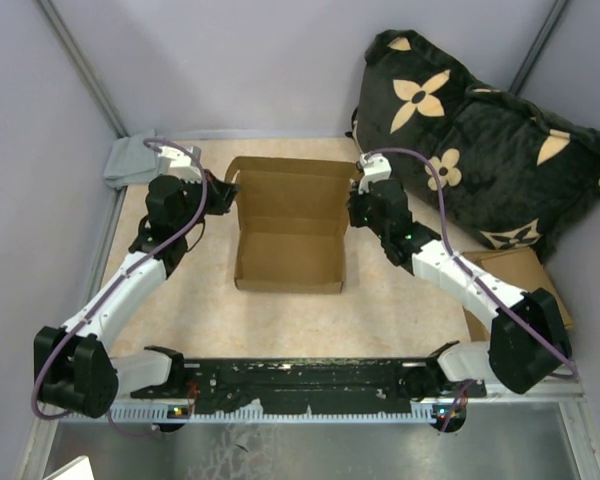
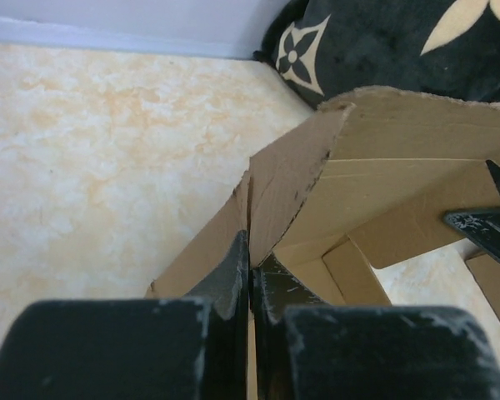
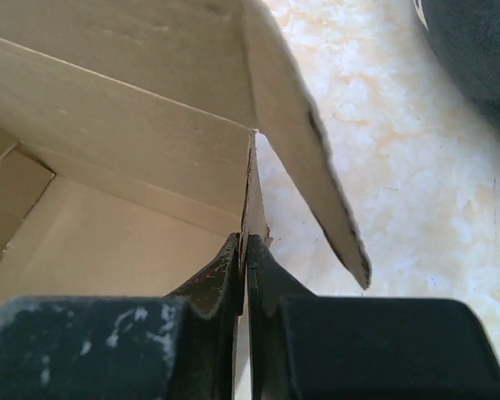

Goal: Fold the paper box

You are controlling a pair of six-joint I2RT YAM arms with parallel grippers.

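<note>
One paper box (image 1: pixel 288 235) between two claws: left gripper (image 1: pixel 230 195), right gripper (image 1: pixel 352 207). One black flowered cushion (image 1: pixel 480 150) beyond the right claw; one flat cardboard piece (image 1: pixel 525 265) outside it; one grey cloth (image 1: pixel 130 160) beyond the left claw.

Matt, unprinted cardboard paper box (image 1: pixel 290 250)

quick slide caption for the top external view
Half-folded paper box on the table, pinched at opposite sides by the left fingers and right fingers
</note>
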